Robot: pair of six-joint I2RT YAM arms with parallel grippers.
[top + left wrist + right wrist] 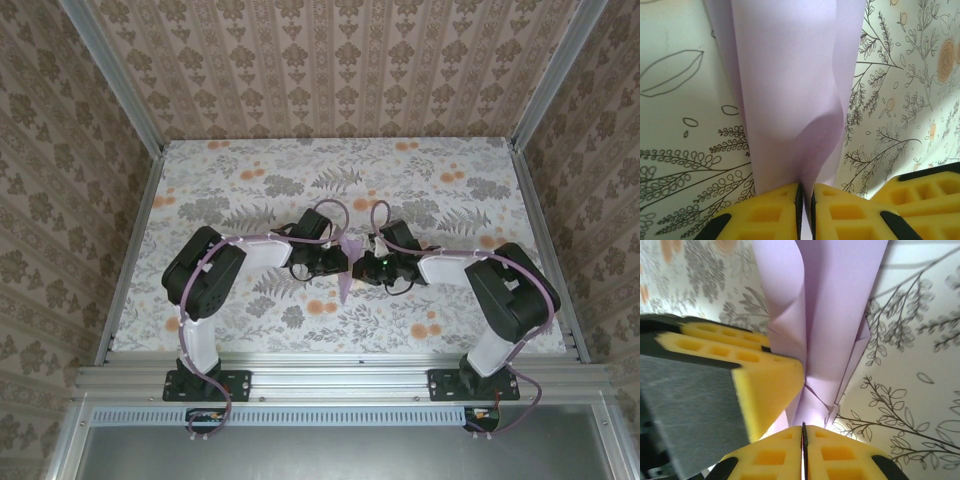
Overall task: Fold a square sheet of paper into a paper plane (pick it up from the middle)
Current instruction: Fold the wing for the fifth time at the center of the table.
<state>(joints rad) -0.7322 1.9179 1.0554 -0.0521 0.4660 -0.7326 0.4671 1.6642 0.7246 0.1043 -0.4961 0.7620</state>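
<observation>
The square sheet of paper is pale lilac and folded into a narrow pointed dart, like a paper plane, with its tip toward the near edge. It rests between both grippers on the middle of the floral table. My left gripper is shut on it; in the left wrist view the paper rises out of the seam of my left gripper. My right gripper faces it from the right. In the right wrist view its yellow jaws are pressed together where the folded paper meets them. A left fingertip shows beside it.
The floral tabletop is bounded by metal rails on the left, right and front. Patterned walls stand behind and on both sides. Both arms bend inward, their elbows near the table's sides.
</observation>
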